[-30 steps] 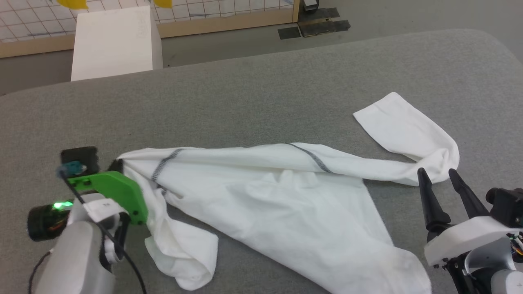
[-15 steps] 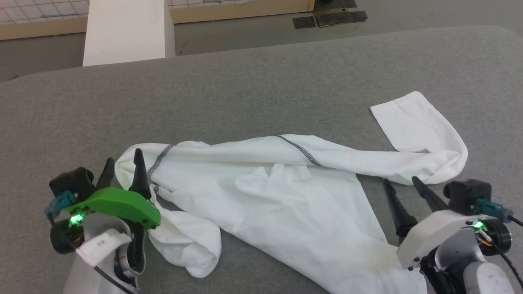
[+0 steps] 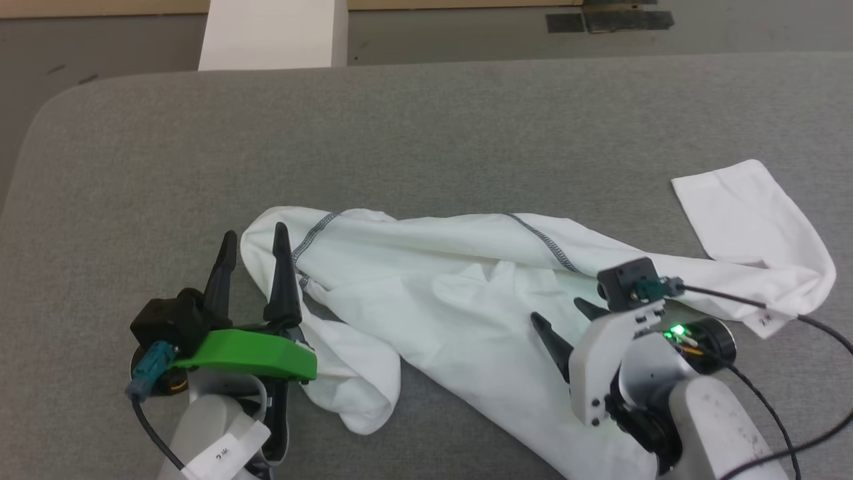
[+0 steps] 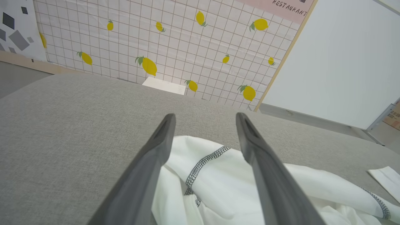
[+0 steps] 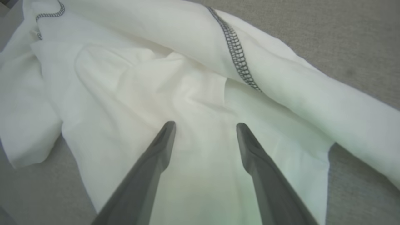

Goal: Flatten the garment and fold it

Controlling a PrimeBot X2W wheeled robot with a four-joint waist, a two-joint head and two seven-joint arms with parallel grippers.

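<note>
We find the shirt [image 3: 466, 293] crumpled on the counter [image 3: 426, 133]. Left hand [image 3: 255, 230] is wide and empty, straddling its left edge. Right hand [image 3: 558, 311] is wide and empty over its right part.

The garment [image 3: 466, 300] is thin, smooth white cloth; the table cover [image 3: 426, 133] is matt, rough grey fabric

On grey table [image 4: 72, 125], garment [image 4: 218, 184] lies crumpled, dark stitched seam [image 4: 203, 162] showing; left claw [image 4: 204, 120] spread wide over it, empty; lemon-patterned wall [image 4: 175, 40] far behind.
</note>
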